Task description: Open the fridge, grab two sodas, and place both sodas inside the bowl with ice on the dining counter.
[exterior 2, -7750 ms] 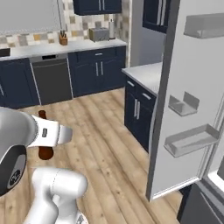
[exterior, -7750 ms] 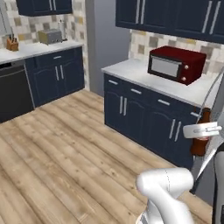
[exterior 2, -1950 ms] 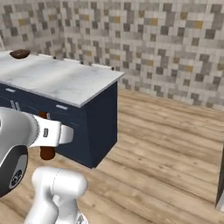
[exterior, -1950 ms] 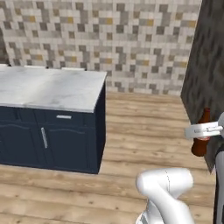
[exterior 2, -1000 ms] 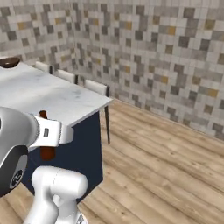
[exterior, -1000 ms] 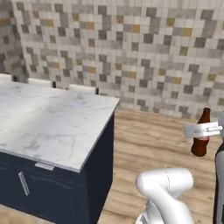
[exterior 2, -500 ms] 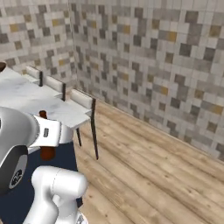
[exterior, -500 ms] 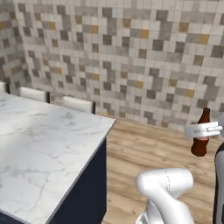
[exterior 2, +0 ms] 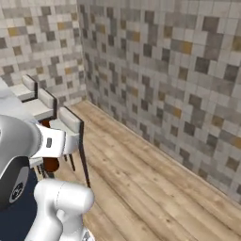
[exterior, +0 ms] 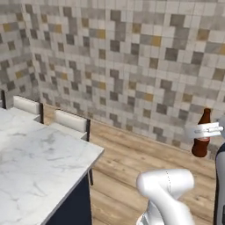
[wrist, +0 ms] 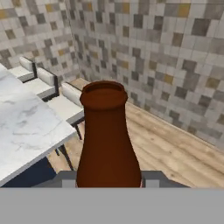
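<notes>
Tiled wall filled the upper frame, operator, above your wood floor. Your dining counter sat lower left, stools at its far edge. At right, your gripper pinched the brown soda upright by its body.

Even, bright, rendered light with soft edges throughout

Light is flat and diffuse, with no visible lamp and no glare; the tiled wall is evenly lit in all three views, slightly dimmer toward its left corner in the left base view. The marble counter reads pale and washed, its veining faint. Faint, soft shadows lie under the stools on the wood floor. All pictures are low in detail and slightly blurred; the bottle close to the hand camera looks smooth, with gentle shading down its sides.
</notes>
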